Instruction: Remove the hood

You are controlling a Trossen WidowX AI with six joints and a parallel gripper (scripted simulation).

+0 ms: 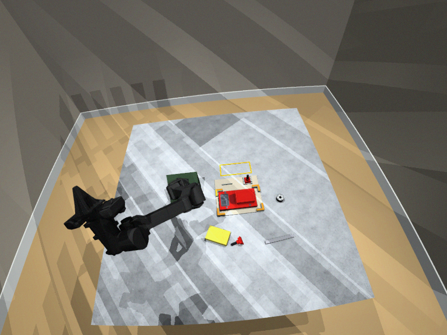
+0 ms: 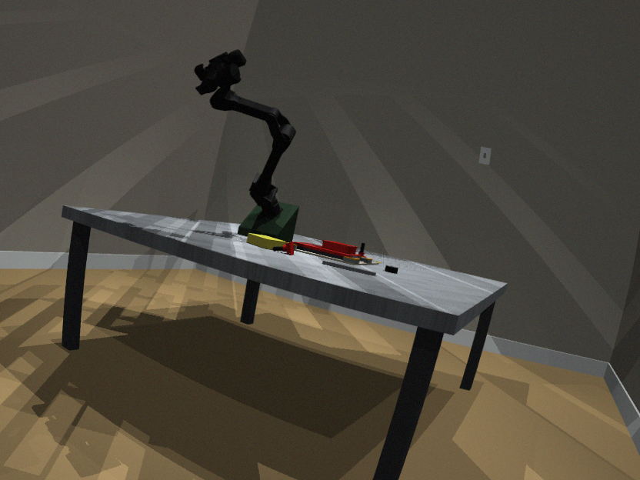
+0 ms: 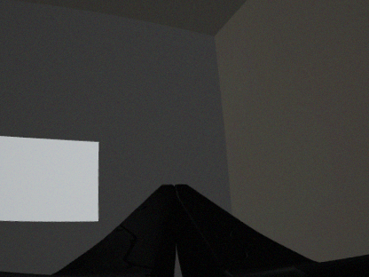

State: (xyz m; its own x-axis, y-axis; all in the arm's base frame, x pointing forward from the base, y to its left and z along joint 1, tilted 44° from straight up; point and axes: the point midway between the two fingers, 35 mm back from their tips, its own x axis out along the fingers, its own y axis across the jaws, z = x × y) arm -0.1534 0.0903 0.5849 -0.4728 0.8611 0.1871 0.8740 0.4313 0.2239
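The red toy car [image 1: 231,204] [image 2: 315,248] sits on a beige board [image 1: 234,183] between orange corner pieces. A raised red block [image 1: 245,195] [image 2: 338,246] is on the car's right part, and a grey panel [image 1: 224,199] is at its left end. I cannot tell for sure which part is the hood. The marked area is a yellow outline [image 1: 235,174] on the table, behind the board. My gripper [image 1: 76,189] [image 3: 174,197] is shut and empty, high above the table and far left of the car. Its fingertips meet in the wrist view.
A yellow block [image 1: 217,235] [image 2: 265,241] and a red-and-black piece [image 1: 239,240] [image 2: 290,248] lie in front of the car. A grey strip [image 1: 279,239] [image 2: 348,268] and a small round part [image 1: 280,197] [image 2: 391,268] lie to the right. A similar red-and-black piece [image 1: 247,180] stands on the board.
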